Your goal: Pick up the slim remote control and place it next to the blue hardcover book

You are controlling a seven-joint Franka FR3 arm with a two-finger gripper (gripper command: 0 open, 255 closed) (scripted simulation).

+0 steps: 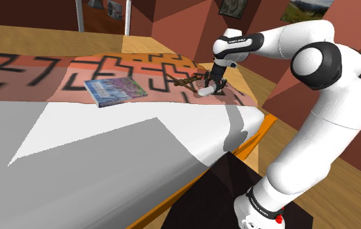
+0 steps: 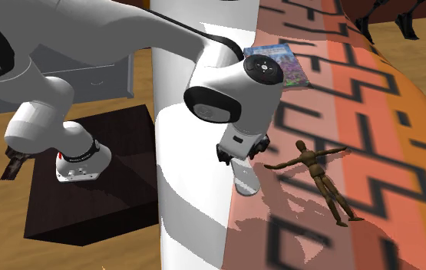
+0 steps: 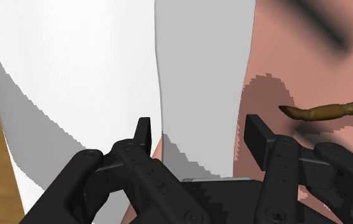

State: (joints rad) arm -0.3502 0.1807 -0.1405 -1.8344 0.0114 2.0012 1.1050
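- Shoulder view: the remote (image 1: 205, 92) is a pale, narrow bar lying on the patterned blanket (image 1: 42, 71) of the bed (image 1: 107, 149). It is near the bed's right-hand end in this view, with the pincer (image 1: 213, 86) right over it. The blue book (image 1: 115, 90) lies flat, well apart to the left, and a wooden figure (image 1: 185, 82) lies between the two, close to the remote. The remote looks light and rigid. Its shell is probably smooth, so a weak pinch could let it slide.
- Second exterior view: the remote (image 2: 246, 180) runs lengthwise down the picture, roughly along the border where the blanket (image 2: 388, 115) meets the white sheet (image 2: 188, 230). One end is tucked under the pincer (image 2: 240, 159) and the other points away from the book (image 2: 276, 57). The wooden figure (image 2: 322, 172) lies just beside it, apart from it.
- Wrist view: the pincer (image 3: 200, 130) is released. Its fingers (image 3: 144, 133) stand apart on either side of the remote (image 3: 197, 83), with white sheet showing on the left side and blanket on the right, so it is straddled and not gripped. The long axis runs straight ahead between the fingers, crosswise to their closing line, which suits a pinch across the narrow width. Gripping nearer the middle of its length should stop it tipping. The figure's arm (image 3: 334, 109) reaches in close to one finger and could be nudged.
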